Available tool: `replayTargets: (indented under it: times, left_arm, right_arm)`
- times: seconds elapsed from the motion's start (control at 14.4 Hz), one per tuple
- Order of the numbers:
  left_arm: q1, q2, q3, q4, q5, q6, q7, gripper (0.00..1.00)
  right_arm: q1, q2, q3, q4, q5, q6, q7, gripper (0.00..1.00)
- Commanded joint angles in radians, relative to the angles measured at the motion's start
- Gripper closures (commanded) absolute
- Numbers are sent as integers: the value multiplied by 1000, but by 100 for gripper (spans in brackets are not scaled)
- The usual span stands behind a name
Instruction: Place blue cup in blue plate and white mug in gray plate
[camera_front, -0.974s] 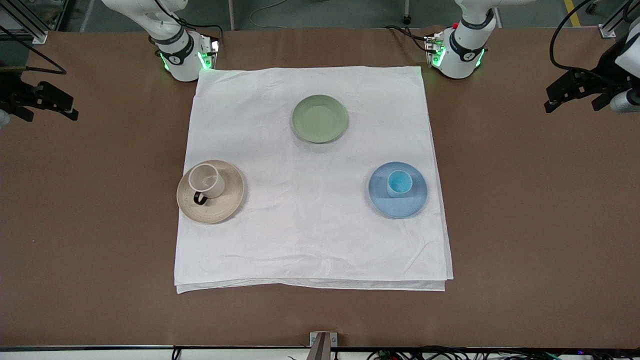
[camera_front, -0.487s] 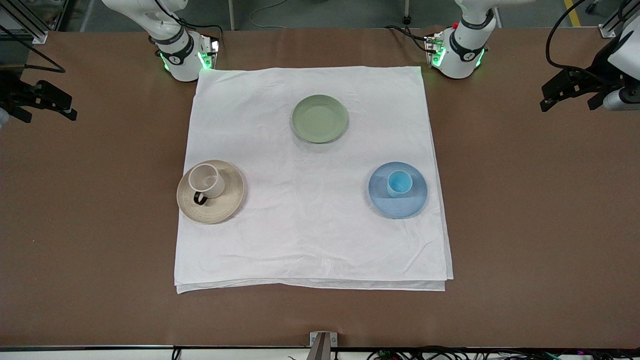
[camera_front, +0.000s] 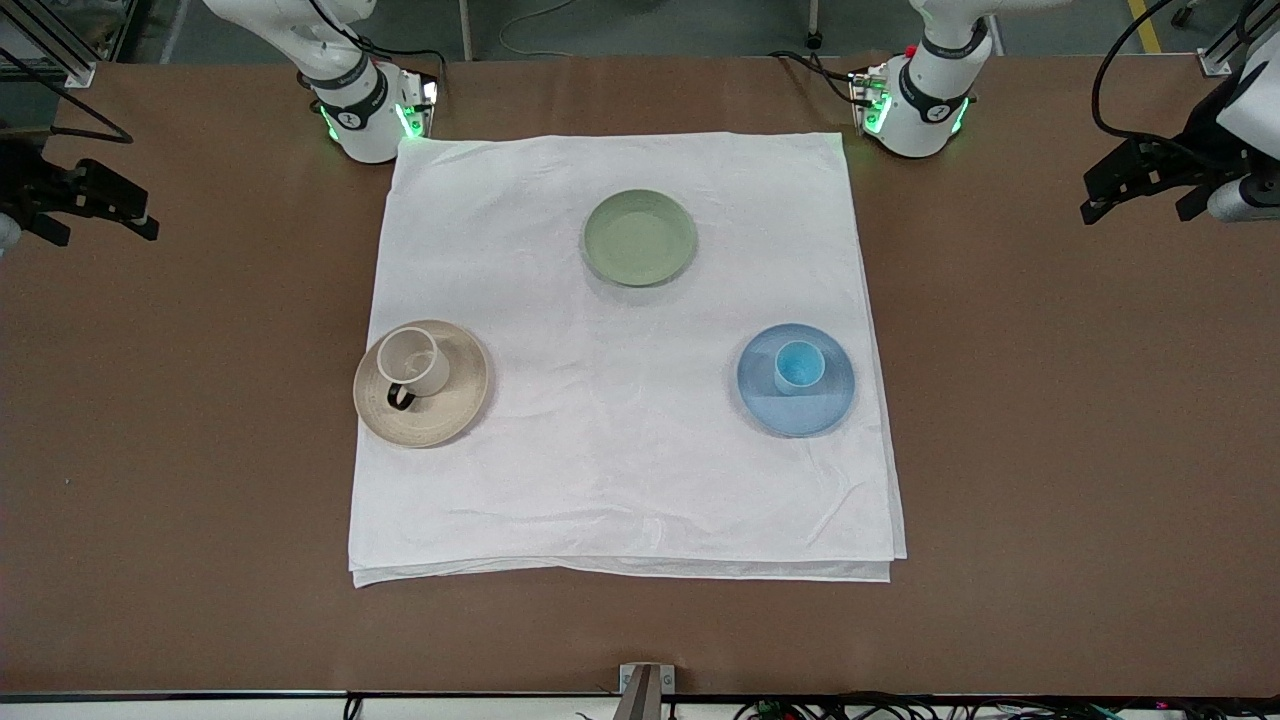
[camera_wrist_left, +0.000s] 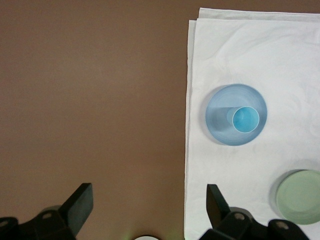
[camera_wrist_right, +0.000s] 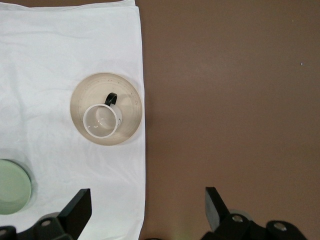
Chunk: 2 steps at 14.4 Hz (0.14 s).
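The blue cup stands upright in the blue plate on the white cloth, toward the left arm's end; both show in the left wrist view, cup in plate. The white mug with its dark handle stands in the gray plate toward the right arm's end; the right wrist view shows the mug in the plate. My left gripper is open and empty, high over bare table at its end. My right gripper is open and empty over bare table at its end.
A sage-green plate sits empty on the white cloth, nearer the robot bases. Both arm bases stand along the table's edge by the cloth's corners. Brown table surrounds the cloth on every side.
Both grippers shifted very slightly at the table's ends. The cups and plates have not moved.
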Motion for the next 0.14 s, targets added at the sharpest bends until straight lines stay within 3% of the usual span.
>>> replayTargets:
  times: [0.0, 0.07]
  left_arm:
    - [3, -10, -1, -3, -2, 6, 4, 0]
    - [3, -10, -1, -3, -2, 1, 4, 0]
  right_arm:
    - [2, -28, -5, -22, 17, -1, -11, 0]
    - [2, -28, -5, -22, 17, -1, -11, 0]
